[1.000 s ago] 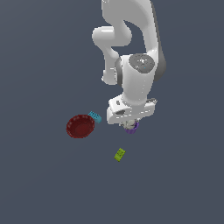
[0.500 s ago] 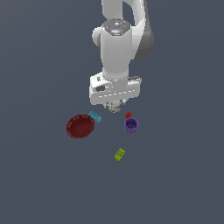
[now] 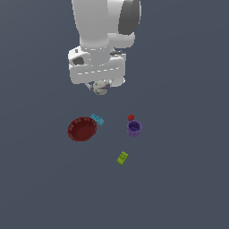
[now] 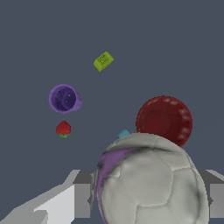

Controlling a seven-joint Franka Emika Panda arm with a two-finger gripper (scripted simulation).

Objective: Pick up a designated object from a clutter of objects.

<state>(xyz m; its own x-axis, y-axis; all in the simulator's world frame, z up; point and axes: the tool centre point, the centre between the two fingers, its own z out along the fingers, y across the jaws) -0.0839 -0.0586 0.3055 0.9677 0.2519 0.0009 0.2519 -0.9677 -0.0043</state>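
The designated object, a whitish-grey ball with purple markings [image 3: 101, 86], hangs high above the floor with my gripper [image 3: 101, 86] shut on it. It looms large at the bottom of the wrist view, ball [image 4: 148, 181] flanked by grey fingers [image 4: 83, 200]. Below lies the clutter: a dark red ribbed bowl [image 3: 82, 129], a teal brick [image 3: 97, 119] touching the bowl's rim, a purple cup [image 3: 134, 128], a tiny red piece [image 3: 131, 117] just behind the cup, and a lime-green brick [image 3: 122, 158] apart from the others.
In the wrist view the bowl [image 4: 164, 120], cup [image 4: 64, 98], red piece [image 4: 63, 129] and lime-green brick [image 4: 103, 61] lie far below on the plain grey floor [image 3: 188, 179]. The teal brick [image 4: 124, 133] peeks out behind the ball.
The arm has risen steadily, carrying the ball up and toward the exterior view's left, away from the purple cup. The items on the floor have not moved.
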